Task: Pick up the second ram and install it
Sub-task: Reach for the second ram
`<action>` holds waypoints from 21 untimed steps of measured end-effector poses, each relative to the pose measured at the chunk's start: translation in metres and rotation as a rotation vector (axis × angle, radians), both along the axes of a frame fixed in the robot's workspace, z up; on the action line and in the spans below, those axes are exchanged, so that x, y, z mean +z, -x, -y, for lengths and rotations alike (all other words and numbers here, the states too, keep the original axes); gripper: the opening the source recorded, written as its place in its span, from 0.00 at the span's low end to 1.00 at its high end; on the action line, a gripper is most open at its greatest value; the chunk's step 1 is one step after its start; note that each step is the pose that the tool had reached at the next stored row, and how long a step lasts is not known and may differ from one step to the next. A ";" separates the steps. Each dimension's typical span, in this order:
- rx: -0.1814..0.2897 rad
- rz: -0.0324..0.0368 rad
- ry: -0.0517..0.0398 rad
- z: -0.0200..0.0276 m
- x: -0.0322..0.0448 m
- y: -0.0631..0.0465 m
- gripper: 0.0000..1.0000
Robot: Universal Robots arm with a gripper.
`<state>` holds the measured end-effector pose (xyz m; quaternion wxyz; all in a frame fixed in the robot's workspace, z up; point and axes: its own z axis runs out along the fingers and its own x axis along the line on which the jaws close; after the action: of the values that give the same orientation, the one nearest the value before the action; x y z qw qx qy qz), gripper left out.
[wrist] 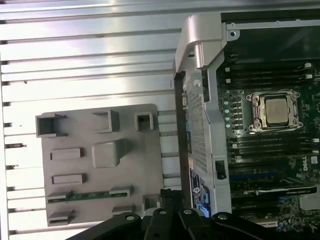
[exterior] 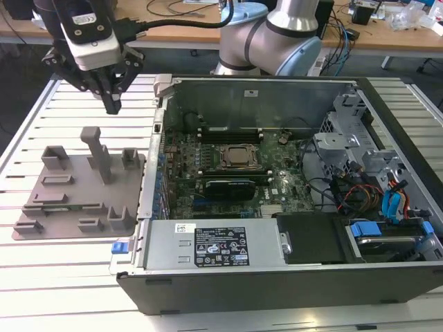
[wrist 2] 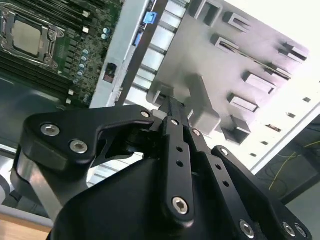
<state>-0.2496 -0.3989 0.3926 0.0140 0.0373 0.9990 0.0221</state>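
Note:
The second ram (wrist: 90, 196) is a thin green stick lying on edge in a slot of the grey holder tray (wrist: 85, 122). In the exterior view that tray (exterior: 69, 181) sits on the slatted table to the left of the open computer case. My gripper (exterior: 113, 104) hangs in the air above the tray's far side, over its tall post (exterior: 97, 149). Its black fingers meet at the tips and hold nothing. In the second wrist view the gripper (wrist 2: 169, 101) points down at the post. The motherboard (exterior: 228, 173) with its CPU socket (exterior: 239, 158) lies inside the case.
The open case's metal side wall (exterior: 154, 145) rises right beside the tray. A power supply (exterior: 214, 245) fills the case's near side, and drive bays and cables (exterior: 377, 194) sit at the exterior view's right. The arm's base (exterior: 266, 34) stands behind the case.

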 end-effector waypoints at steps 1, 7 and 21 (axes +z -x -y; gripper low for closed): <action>0.000 0.0000 0.0000 0.0000 -0.0001 0.005 0.10; 0.000 0.0000 -0.0001 0.0000 -0.0023 0.035 0.10; 0.000 0.0000 0.0000 0.0000 -0.0068 0.118 0.10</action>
<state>-0.3679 -0.3989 0.3859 0.0140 0.0374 0.9990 0.0221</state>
